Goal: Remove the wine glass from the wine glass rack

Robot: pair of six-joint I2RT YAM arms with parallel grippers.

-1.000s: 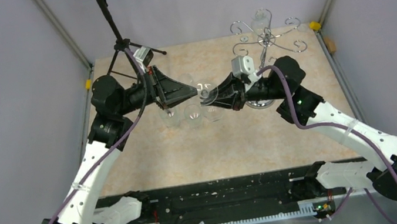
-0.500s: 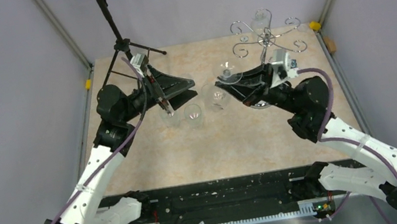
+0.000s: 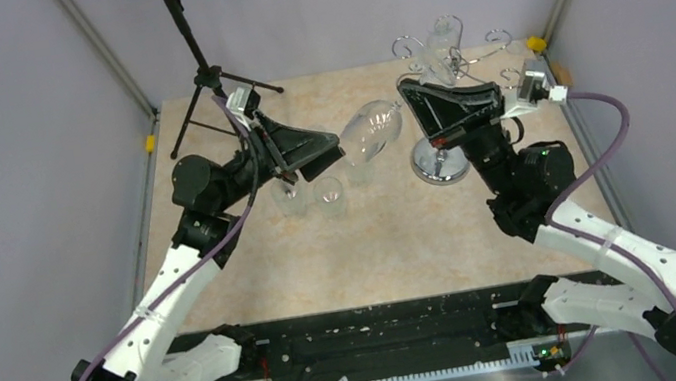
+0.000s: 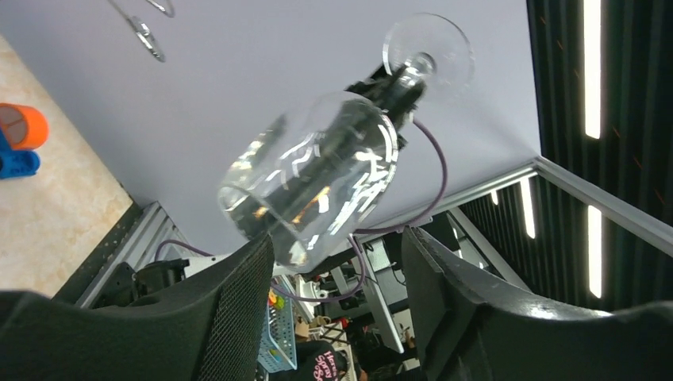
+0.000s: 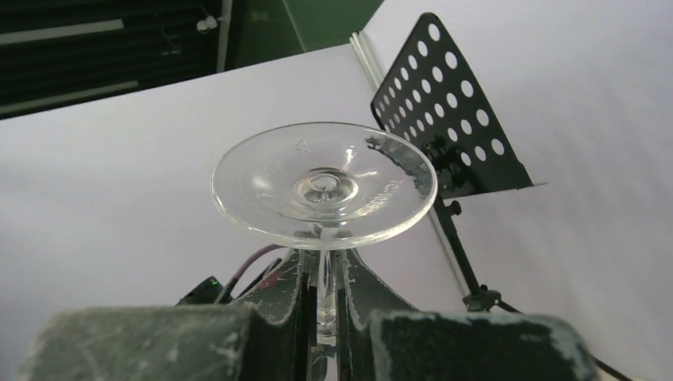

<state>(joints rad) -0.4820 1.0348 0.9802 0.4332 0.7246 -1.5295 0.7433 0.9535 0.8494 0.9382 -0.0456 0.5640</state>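
My right gripper (image 3: 408,102) is shut on the stem of a clear wine glass (image 3: 371,130) and holds it tilted in the air, left of the wine glass rack (image 3: 439,163). In the right wrist view the stem (image 5: 324,294) sits between the fingers, with the round foot (image 5: 324,186) above them. My left gripper (image 3: 336,150) is open just left of the bowl. In the left wrist view the bowl (image 4: 317,175) hangs above the spread fingers (image 4: 238,309), its rim close to the left one. The rack's chrome scroll arms (image 3: 451,57) still carry another glass (image 3: 440,34).
Three clear glasses stand on the table below the left gripper (image 3: 290,198) (image 3: 328,195) (image 3: 358,169). A black tripod music stand (image 3: 189,31) is at the back left, and also shows in the right wrist view (image 5: 444,119). Metal frame posts flank the table.
My right gripper has risen and swung back toward the rack, turning the held glass so that its bowl points left. My left gripper has tilted up toward the bowl.
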